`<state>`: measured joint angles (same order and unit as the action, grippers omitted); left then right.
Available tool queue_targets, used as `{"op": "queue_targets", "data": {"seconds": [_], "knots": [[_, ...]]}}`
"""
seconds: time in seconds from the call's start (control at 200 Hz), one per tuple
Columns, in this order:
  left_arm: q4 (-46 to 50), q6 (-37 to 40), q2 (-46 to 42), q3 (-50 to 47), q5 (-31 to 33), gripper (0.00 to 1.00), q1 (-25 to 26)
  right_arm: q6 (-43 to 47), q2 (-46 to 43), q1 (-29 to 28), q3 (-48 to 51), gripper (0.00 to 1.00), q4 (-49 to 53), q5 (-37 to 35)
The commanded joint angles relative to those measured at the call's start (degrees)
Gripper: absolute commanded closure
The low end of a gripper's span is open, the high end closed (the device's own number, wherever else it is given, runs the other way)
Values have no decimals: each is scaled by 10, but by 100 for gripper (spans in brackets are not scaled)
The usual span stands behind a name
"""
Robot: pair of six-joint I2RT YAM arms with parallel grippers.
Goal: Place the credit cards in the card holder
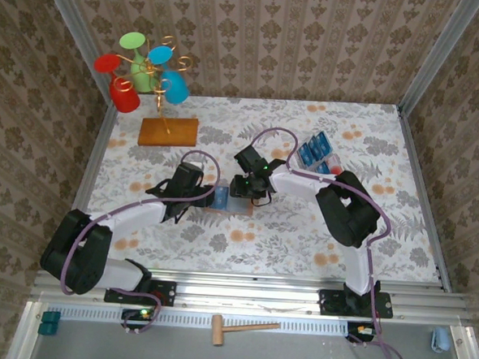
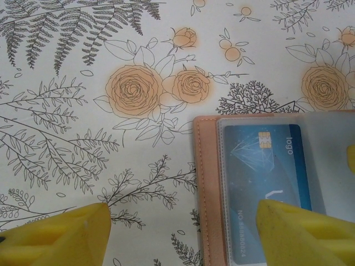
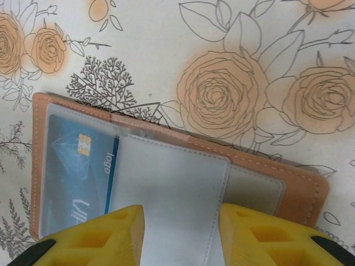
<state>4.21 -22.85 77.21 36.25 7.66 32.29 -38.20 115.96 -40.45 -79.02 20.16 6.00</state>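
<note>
The tan card holder (image 1: 226, 201) lies open on the flowered cloth between my two grippers. One blue credit card (image 2: 260, 166) sits inside a clear sleeve on its left half, also in the right wrist view (image 3: 75, 172). My left gripper (image 2: 183, 235) is open and straddles the holder's left edge (image 2: 208, 188), one yellow finger over the cloth and the other over the card. My right gripper (image 3: 182, 238) has its jaws partly apart, with a loose clear sleeve page (image 3: 172, 188) running between and under the fingers. More blue credit cards (image 1: 313, 150) stand in a clear tray at the back right.
A wooden slab (image 1: 168, 131) with a gold stem and coloured cups (image 1: 144, 72) stands at the back left. The clear tray (image 1: 332, 162) is near the right arm's elbow. A small wooden hammer (image 1: 242, 329) lies below the rail, off the table.
</note>
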Motion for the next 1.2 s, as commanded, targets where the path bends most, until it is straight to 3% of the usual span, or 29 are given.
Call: {"op": "queue_targets", "data": {"seconds": [0.0, 0.675, 1.195], "knots": [[-5, 8, 3, -2, -5, 29, 8, -10, 12, -1, -3, 60, -14, 22], [-78, 18, -12, -58, -30, 29, 45, -47, 5, -1, 6, 59, -47, 59], [-82, 0, -43, -73, 8, 29, 42, -114, -27, -1, 42, 59, -123, 116]]}}
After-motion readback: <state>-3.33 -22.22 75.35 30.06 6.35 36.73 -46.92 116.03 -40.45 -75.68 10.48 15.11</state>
